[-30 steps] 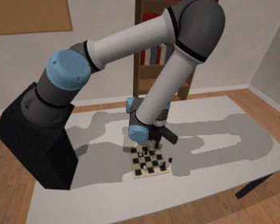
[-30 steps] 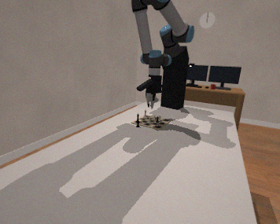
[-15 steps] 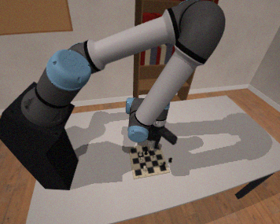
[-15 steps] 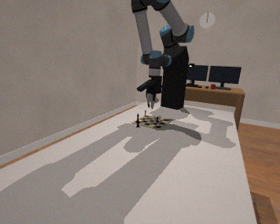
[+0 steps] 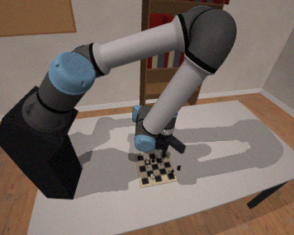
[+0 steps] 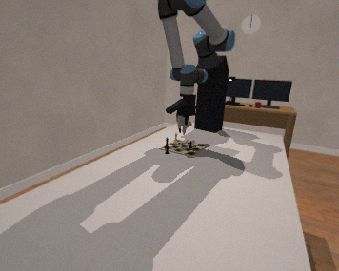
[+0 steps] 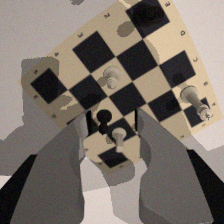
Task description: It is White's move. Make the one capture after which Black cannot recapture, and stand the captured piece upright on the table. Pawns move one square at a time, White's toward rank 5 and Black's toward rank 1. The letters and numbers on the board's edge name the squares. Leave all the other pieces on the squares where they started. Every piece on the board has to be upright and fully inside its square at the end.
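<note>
My gripper [image 5: 163, 156] [image 6: 182, 132] [image 7: 112, 111] is partly open and empty, pointing down above the board [image 5: 159, 184] [image 7: 187, 42]. In the wrist view, a black pawn [image 7: 103, 119] and a small white piece [image 7: 119, 136] show between the fingertips, standing below them. Another white piece [image 7: 112, 77] stands nearer the middle of the board. A taller white piece [image 7: 192, 97] stands near the right corner. A dark piece [image 7: 150, 15] stands on the top corner square. The right finger may hide another piece. Exact piece kinds and square names are hard to read.
A black piece [image 5: 178, 167] stands on the table just off the board's edge. Arm shadows cross the table [image 5: 101, 215] and part of the board. A desk with monitors [image 6: 271, 90] and a bookshelf [image 5: 144, 83] stand away from the table.
</note>
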Robot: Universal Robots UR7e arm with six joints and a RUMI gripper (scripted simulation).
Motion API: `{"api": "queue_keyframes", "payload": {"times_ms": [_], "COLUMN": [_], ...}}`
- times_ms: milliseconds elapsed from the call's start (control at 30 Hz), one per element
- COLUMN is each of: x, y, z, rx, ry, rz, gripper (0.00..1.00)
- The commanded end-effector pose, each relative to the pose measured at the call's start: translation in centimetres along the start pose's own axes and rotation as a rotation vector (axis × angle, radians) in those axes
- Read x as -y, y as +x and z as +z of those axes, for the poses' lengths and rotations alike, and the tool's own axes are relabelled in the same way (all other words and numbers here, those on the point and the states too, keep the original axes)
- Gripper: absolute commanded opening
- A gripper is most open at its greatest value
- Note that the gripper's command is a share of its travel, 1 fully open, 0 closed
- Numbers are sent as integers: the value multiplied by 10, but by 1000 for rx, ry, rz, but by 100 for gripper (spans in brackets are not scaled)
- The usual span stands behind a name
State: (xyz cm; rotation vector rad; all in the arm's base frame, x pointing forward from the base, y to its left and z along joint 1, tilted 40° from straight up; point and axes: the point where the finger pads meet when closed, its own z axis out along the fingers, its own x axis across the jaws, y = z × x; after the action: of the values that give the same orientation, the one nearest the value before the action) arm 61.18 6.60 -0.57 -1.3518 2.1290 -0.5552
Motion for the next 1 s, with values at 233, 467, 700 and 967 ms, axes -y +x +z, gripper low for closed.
{"api": "queue_keyframes", "payload": {"times_ms": [233,467,700,967], "x": [2,2,2,2], "y": [-2,-2,-2,-2], "z": [21,28,34,36], "rx": [2,2,2,2], "ry": [5,5,5,4], "rz": [0,0,0,0], "gripper": [22,22,22,22]}}
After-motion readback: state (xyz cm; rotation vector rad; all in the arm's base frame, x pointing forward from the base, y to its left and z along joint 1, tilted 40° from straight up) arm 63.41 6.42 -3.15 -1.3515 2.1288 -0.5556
